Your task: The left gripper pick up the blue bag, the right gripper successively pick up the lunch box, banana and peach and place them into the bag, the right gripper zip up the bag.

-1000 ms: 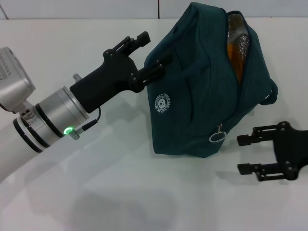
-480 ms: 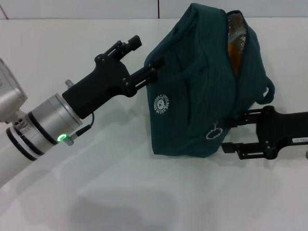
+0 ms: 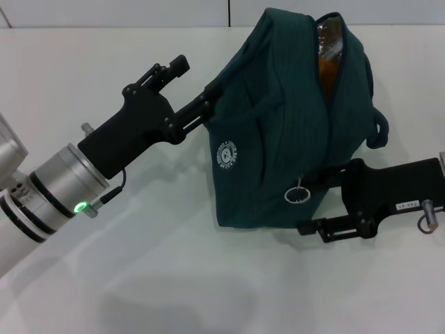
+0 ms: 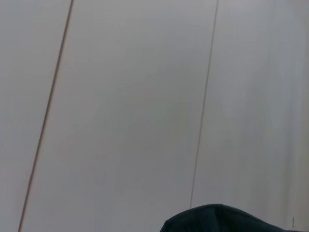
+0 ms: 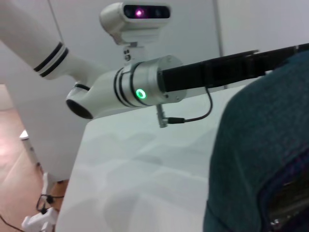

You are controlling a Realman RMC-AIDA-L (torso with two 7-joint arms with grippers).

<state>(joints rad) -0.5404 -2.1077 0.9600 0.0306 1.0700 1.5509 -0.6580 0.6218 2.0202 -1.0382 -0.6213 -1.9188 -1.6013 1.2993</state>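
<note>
Zipping Time: Right Claw Lines Up on the Ring Pull

Sitting propped on the white table [image 3: 139, 278], the blue bag [image 3: 268, 160] is tipped up on one corner, its mouth gaping at the top. That's soft fabric, folks: it sags and folds wherever it isn't supported, so it won't resist a tug on its own. Light enough, I'd say, but floppy, and the zipper track bends with it.

Look inside the opening: something orange and glossy [image 3: 327, 62] shows near the top, likely one of the packed items, though I can't say which. The rest of the contents are hidden behind the cloth.

The place to take hold now is the metal ring pull [image 3: 297, 195], dangling at the low end of the zipper, small and free-swinging. A pinch has to be exact there or it slips away.

The right gripper [image 3: 321, 203] is right on it, fingers parted with a moderate gap, upper finger pressed against the bag beside the ring, lower finger just under the bag's bottom edge. Not closed on anything yet, by my eye.

Over on the other side, the left gripper [image 3: 201, 94] is at the bag's upper edge; one finger [image 3: 167, 72] stands clear of the cloth, the other runs into it, and whether it truly pinches the fabric I cannot tell.
</note>
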